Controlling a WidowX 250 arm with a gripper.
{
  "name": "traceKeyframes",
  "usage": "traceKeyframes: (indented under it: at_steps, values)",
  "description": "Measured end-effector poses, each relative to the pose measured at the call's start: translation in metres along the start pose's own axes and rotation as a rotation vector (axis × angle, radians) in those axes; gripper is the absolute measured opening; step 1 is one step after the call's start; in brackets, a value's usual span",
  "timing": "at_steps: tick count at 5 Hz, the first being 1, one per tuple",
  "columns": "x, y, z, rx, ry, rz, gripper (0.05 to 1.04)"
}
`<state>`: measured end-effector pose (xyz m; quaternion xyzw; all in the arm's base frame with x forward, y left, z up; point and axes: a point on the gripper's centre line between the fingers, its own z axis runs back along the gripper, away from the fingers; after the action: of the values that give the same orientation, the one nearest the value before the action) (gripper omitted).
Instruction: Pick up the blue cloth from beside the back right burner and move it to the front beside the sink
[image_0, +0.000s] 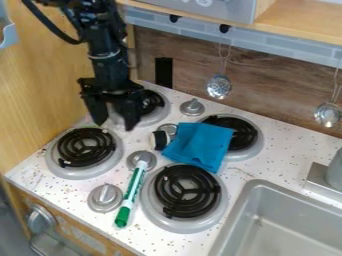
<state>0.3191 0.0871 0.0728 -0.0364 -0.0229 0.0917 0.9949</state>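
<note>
The black hand (114, 125) hangs with its fingers spread wide and nothing between them, above the gap between the front-left burner (85, 147) and the back-left burner (152, 103). Just beyond, toward the middle of the white, speckled surface (284, 155), a small black-and-white object (159, 140) sits beside a folded blue cloth (194, 145), which partly covers the back-right burner (246, 136). A green-and-white marker (131, 195) lies slantwise between a silver knob (105, 198) and the front-right burner (187, 191). Farther right is a grey sink (290, 230). Pale wood panelling (30, 95) rises at the left; behind, two metal ladles hang before a brown wood-grain backsplash (280, 95), under a strip of grey-blue tile (280, 42) and a light wooden shelf (300, 20).
</note>
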Motion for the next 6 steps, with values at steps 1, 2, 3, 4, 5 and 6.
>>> traceKeyframes:
  at_steps: [1, 2, 3, 4, 5, 6]
  values:
    - [0.001, -0.024, -0.006, -0.011, -0.011, -0.006, 1.001]
    - [0.009, -0.033, -0.007, 0.005, -0.062, 0.017, 1.001]
    - [0.022, -0.046, -0.024, 0.019, -0.085, 0.04, 1.001]
    - [0.037, -0.054, -0.024, 0.025, -0.139, 0.051, 1.001]
    - [0.047, -0.053, -0.036, 0.027, -0.138, 0.082, 1.001]
    - [0.057, -0.05, -0.043, 0.041, -0.161, 0.114, 1.001]
